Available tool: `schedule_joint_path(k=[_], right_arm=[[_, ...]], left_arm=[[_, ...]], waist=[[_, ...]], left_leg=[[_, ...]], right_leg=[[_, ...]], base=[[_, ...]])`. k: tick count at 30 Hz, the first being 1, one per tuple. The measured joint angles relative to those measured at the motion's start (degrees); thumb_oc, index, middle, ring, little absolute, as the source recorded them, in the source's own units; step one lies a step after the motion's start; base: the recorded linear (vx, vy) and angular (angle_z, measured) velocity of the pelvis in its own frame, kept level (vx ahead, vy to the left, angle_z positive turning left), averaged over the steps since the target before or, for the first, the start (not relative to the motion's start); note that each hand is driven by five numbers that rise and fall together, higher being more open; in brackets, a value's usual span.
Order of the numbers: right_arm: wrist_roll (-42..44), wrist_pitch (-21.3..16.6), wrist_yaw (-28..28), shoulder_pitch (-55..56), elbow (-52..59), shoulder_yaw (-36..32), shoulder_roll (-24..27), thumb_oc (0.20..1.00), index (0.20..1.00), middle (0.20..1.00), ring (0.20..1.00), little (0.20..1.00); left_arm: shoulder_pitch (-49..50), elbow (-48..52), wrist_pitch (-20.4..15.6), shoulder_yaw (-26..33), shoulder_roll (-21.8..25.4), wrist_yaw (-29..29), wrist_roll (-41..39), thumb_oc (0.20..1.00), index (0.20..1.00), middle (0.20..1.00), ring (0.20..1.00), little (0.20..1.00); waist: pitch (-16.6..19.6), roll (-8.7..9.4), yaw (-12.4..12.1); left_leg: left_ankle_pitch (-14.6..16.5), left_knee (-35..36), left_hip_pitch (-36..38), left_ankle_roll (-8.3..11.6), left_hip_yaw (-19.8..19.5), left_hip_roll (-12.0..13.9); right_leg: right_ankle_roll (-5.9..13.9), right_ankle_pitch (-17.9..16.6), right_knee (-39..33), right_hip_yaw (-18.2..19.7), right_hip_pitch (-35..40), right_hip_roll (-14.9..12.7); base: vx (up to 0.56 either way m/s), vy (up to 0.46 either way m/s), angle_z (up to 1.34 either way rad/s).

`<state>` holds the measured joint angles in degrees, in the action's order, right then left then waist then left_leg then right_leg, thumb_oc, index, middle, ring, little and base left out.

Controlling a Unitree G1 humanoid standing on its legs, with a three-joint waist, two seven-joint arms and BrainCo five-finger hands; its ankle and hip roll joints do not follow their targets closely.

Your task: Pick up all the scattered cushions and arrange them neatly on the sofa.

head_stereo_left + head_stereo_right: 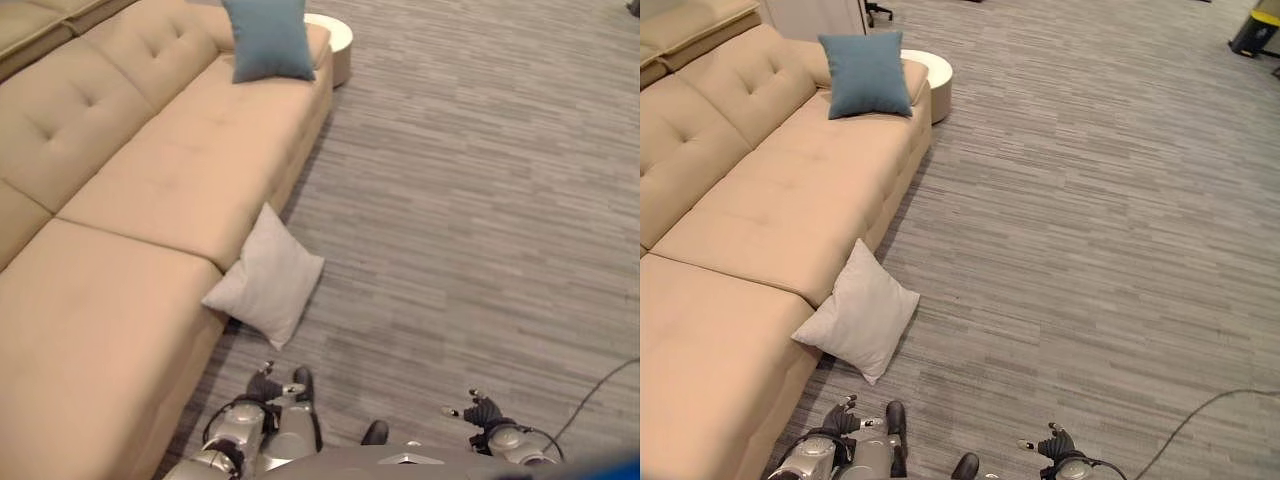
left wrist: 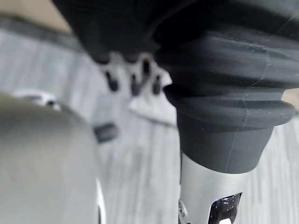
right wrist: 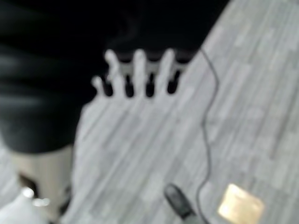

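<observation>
A light grey cushion point(image 1: 268, 280) stands on the carpet, leaning against the front of the beige sofa point(image 1: 150, 180). A blue cushion point(image 1: 868, 72) sits upright on the sofa's far end, against the armrest. My left hand point(image 1: 262, 388) hangs low by the sofa's front, a short way on the near side of the grey cushion, fingers point(image 2: 133, 80) relaxed and empty. The grey cushion point(image 2: 154, 106) shows past those fingers. My right hand point(image 1: 478, 412) hangs over bare carpet to the right, its fingers point(image 3: 140, 72) straight and holding nothing.
A round white side table point(image 1: 930, 75) stands beyond the sofa's far end. Grey striped carpet point(image 1: 1090, 250) stretches wide to the right. A yellow and black object point(image 1: 1252, 30) stands at the far right. A small tan square point(image 3: 240, 203) lies on the floor.
</observation>
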<state>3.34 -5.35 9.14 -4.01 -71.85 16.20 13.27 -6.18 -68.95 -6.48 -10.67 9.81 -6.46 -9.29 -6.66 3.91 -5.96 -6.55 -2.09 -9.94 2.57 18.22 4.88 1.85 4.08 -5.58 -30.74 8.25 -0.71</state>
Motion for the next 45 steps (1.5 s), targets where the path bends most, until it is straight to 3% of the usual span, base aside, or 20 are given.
schedule_joint_path(k=[2, 4, 7, 8, 10, 14, 15, 16, 18, 20, 21, 24, 28, 29, 30, 31, 34, 35, 38, 45], right_arm=[[-0.1, -0.1, -0.1, -0.3, -0.2, 0.2, -1.2, 1.000, 1.000, 1.000, 1.000, 1.000], [-0.2, 0.0, -0.4, -0.6, 0.1, 0.1, -1.3, 1.000, 1.000, 1.000, 1.000, 1.000], [-0.3, -0.1, -0.6, -1.2, 1.4, 0.2, -1.2, 1.000, 1.000, 1.000, 1.000, 1.000], [-0.3, -0.1, -0.6, -0.7, 1.7, 0.2, -1.4, 1.000, 1.000, 1.000, 1.000, 1.000], [-0.2, -0.2, -1.0, -1.9, 3.3, 0.9, -1.7, 1.000, 1.000, 1.000, 1.000, 1.000], [-0.2, -0.5, -1.1, -3.3, 3.9, 1.3, -1.5, 1.000, 1.000, 1.000, 1.000, 1.000], [-0.2, -0.7, -1.2, -3.0, 4.6, 1.2, -1.3, 1.000, 1.000, 1.000, 1.000, 1.000], [-0.2, -0.7, -1.3, -3.3, 5.6, 1.3, -1.3, 1.000, 1.000, 1.000, 1.000, 1.000], [-0.2, -0.7, -1.3, -3.1, 5.8, 1.5, -1.4, 1.000, 1.000, 1.000, 1.000, 1.000], [-0.1, -0.6, -1.4, -2.5, 5.1, 1.2, -1.6, 1.000, 1.000, 1.000, 1.000, 1.000], [-0.1, -0.7, -1.4, -1.9, 4.6, 0.9, -1.2, 1.000, 1.000, 1.000, 1.000, 1.000], [-0.2, -0.6, -1.6, -0.4, 4.4, 1.2, -0.8, 1.000, 1.000, 1.000, 1.000, 1.000], [-0.1, -0.7, -1.6, -1.8, 5.5, 1.3, -0.3, 1.000, 1.000, 1.000, 1.000, 1.000], [0.0, -0.6, -1.6, -2.5, 5.5, 1.6, -0.1, 1.000, 1.000, 1.000, 1.000, 1.000], [0.6, -0.7, -1.4, -2.3, 5.8, 2.3, 0.6, 1.000, 1.000, 1.000, 1.000, 1.000], [1.0, -0.7, -1.4, -2.3, 5.5, 2.3, 0.9, 1.000, 1.000, 1.000, 1.000, 1.000], [1.1, -0.6, -1.2, -0.9, 5.0, 1.6, 1.6, 1.000, 1.000, 1.000, 1.000, 1.000], [1.1, -0.6, -1.2, -0.8, 5.0, 1.2, 0.7, 1.000, 1.000, 1.000, 1.000, 1.000], [1.0, -0.6, -1.3, -0.7, 4.5, 1.2, -1.1, 1.000, 1.000, 1.000, 1.000, 1.000], [0.9, -0.6, -1.6, -1.3, 5.5, 1.0, -1.5, 1.000, 1.000, 1.000, 1.000, 1.000]], left_arm=[[0.8, -0.6, 0.3, 0.6, 1.3, 0.0, 0.0, 1.000, 1.000, 1.000, 1.000, 1.000], [1.0, -0.8, 0.6, 0.8, 1.8, 0.0, 0.0, 1.000, 1.000, 1.000, 1.000, 1.000], [1.0, -1.1, 0.9, 0.5, 2.9, -0.1, -0.1, 1.000, 1.000, 1.000, 1.000, 1.000], [1.1, -0.9, 1.0, -0.1, 3.1, -0.1, -0.1, 1.000, 1.000, 1.000, 1.000, 1.000], [1.0, -0.5, 1.1, -0.7, 4.3, -0.1, -0.1, 1.000, 1.000, 1.000, 1.000, 1.000], [0.8, -0.5, 1.0, -1.4, 4.0, -0.1, -0.2, 1.000, 1.000, 1.000, 1.000, 1.000], [0.7, -0.5, 0.8, -1.3, 3.9, -0.1, -0.2, 1.000, 1.000, 1.000, 1.000, 1.000], [0.8, -1.2, 0.8, -1.0, 3.4, -0.1, -0.1, 1.000, 1.000, 1.000, 1.000, 1.000], [0.9, -2.4, 0.9, -0.5, 3.2, -0.1, -0.2, 1.000, 1.000, 1.000, 1.000, 1.000], [1.6, -2.2, 0.8, -0.8, 3.8, 0.0, -0.1, 1.000, 1.000, 1.000, 1.000, 1.000], [2.7, -2.3, 0.8, -0.7, 3.4, 0.0, -0.1, 1.000, 1.000, 1.000, 1.000, 1.000], [2.7, -2.1, 0.5, -0.6, 2.8, 0.0, -0.2, 1.000, 1.000, 1.000, 1.000, 1.000], [1.8, -2.1, 0.6, -0.6, 3.5, 0.0, -0.3, 1.000, 1.000, 1.000, 1.000, 1.000], [1.1, -2.0, 0.5, -0.6, 3.5, 0.0, -0.3, 1.000, 1.000, 1.000, 1.000, 1.000], [0.6, -1.9, 0.6, -0.6, 3.5, 0.0, -0.4, 1.000, 1.000, 1.000, 1.000, 1.000], [0.6, -1.6, 0.6, -1.0, 3.0, 0.1, -0.5, 1.000, 1.000, 1.000, 1.000, 1.000], [0.6, 0.4, 0.5, -2.8, 1.5, 0.3, -0.5, 1.000, 1.000, 1.000, 1.000, 1.000], [0.9, -0.2, 0.6, -2.7, 1.7, 0.3, -0.5, 1.000, 1.000, 1.000, 1.000, 1.000], [0.8, -0.6, 0.8, -1.6, 2.8, 0.3, -0.6, 1.000, 1.000, 1.000, 1.000, 1.000], [2.2, -1.3, 0.9, 0.0, 3.8, 0.3, -0.5, 1.000, 1.000, 1.000, 1.000, 1.000]], waist=[[0.9, 1.82, 0.2], [0.7, 1.55, -0.5], [0.2, 0.87, -1.2], [0.3, 1.20, -1.0], [-0.2, 1.66, -1.1], [-0.6, 1.13, -1.1], [-0.8, 1.12, -0.9], [-1.4, 0.79, -1.1], [-1.4, 0.70, 0.5], [-1.4, 2.07, 0.6], [-1.6, 1.51, 0.7], [-1.0, 0.32, 0.7], [-1.3, 1.59, 1.1], [-1.7, 1.82, 1.0], [-1.9, 2.10, 2.7], [-1.9, 2.12, 3.2], [-1.0, 0.50, 4.8], [-0.5, 0.62, 4.6], [-0.1, 1.92, 3.7], [0.1, 1.39, 2.9]], left_leg=[[1.6, 1.0, 2.4, -5.08, -0.6, -2.7], [3.5, 1.5, 4.7, -6.16, -1.5, -3.9], [5.8, 2.0, 8.3, -7.80, -3.9, -5.1], [6.8, 2.1, 9.5, -8.45, -5.4, -6.0], [8.7, 2.1, 11.4, -9.83, -8.5, -6.6], [9.4, 2.9, 14.3, -8.79, -13.1, -6.6], [9.9, 3.1, 14.7, -8.17, -13.8, -6.5], [10.7, 3.1, 15.6, -7.45, -16.4, -6.3], [11.8, 2.7, 15.6, -6.52, -20.7, -5.5], [12.2, 2.5, 16.4, -5.18, -22.1, -5.9], [13.8, 0.7, 16.9, -3.20, -25.6, -4.7], [13.0, -3.5, 14.4, -0.74, -27.6, -2.9], [9.7, -10.4, 7.6, 4.57, -23.6, -1.3], [9.1, -12.0, 5.6, 4.19, -20.2, -0.8], [8.7, -12.9, 4.5, 3.83, -11.9, 0.8], [8.3, -11.1, 4.8, 3.07, -8.2, 1.4], [7.9, -3.9, 4.8, 2.41, 1.9, 1.9], [7.7, -1.4, 5.1, -0.29, 2.6, 1.8], [6.5, 0.7, 5.2, -1.61, 2.2, 0.5], [7.4, 2.1, 9.2, -3.31, 1.6, -1.7]], right_leg=[[2.54, 3.3, 5.7, 0.0, 0.4, -3.2], [4.25, 4.5, 12.9, 0.3, -0.4, -5.7], [6.50, 5.2, 36.5, 1.7, -6.7, -12.5], [8.64, 6.3, 43.1, 2.6, -9.1, -14.9], [9.92, 8.4, 47.2, 9.5, -15.6, -13.7], [8.04, 5.8, 30.8, 7.5, -19.0, -13.3], [8.39, 3.6, 27.1, 9.2, -20.4, -13.2], [7.95, -1.4, 17.4, 12.1, -20.8, -12.0], [8.55, -4.3, 10.9, 21.4, -20.8, -9.3], [7.70, -6.5, 8.0, 23.2, -19.6, -9.4], [4.47, -10.4, 7.1, 24.4, -16.2, -7.5], [2.27, -10.2, 4.0, 18.5, -11.9, -6.0], [0.83, -9.3, 0.6, 12.5, -9.2, -5.4], [-0.04, -8.9, 0.5, 10.3, -8.5, -5.3], [-1.79, -7.9, 0.5, 5.6, -7.0, -5.5], [-2.19, -7.2, 0.8, 3.7, -6.5, -5.3], [1.53, -4.1, 0.8, -2.0, -5.5, -4.2], [1.47, -4.0, 1.4, -2.8, -5.8, -4.0], [2.04, -3.4, 3.0, -3.0, -6.9, -5.1], [2.36, -1.1, 12.1, 0.3, -7.7, -8.7]], base=[[0.38, 0.162, 0.15], [0.24, 0.167, 0.22], [0.29, 0.128, 0.46], [0.30, 0.081, 0.71], [0.32, -0.024, 0.79], [0.25, -0.101, 0.64], [0.33, -0.142, 0.97], [0.27, -0.126, 0.88], [0.22, -0.108, 1.07], [0.21, -0.169, 1.09], [0.18, -0.227, 1.08], [0.07, -0.143, 1.03], [0.02, -0.185, 0.95], [0.01, -0.123, 1.44], [0.03, -0.050, 1.47], [0.13, -0.053, 1.45], [0.11, 0.017, 1.17], [0.14, 0.061, 0.76], [0.11, 0.044, 0.25], [0.16, 0.176, 0.06]])
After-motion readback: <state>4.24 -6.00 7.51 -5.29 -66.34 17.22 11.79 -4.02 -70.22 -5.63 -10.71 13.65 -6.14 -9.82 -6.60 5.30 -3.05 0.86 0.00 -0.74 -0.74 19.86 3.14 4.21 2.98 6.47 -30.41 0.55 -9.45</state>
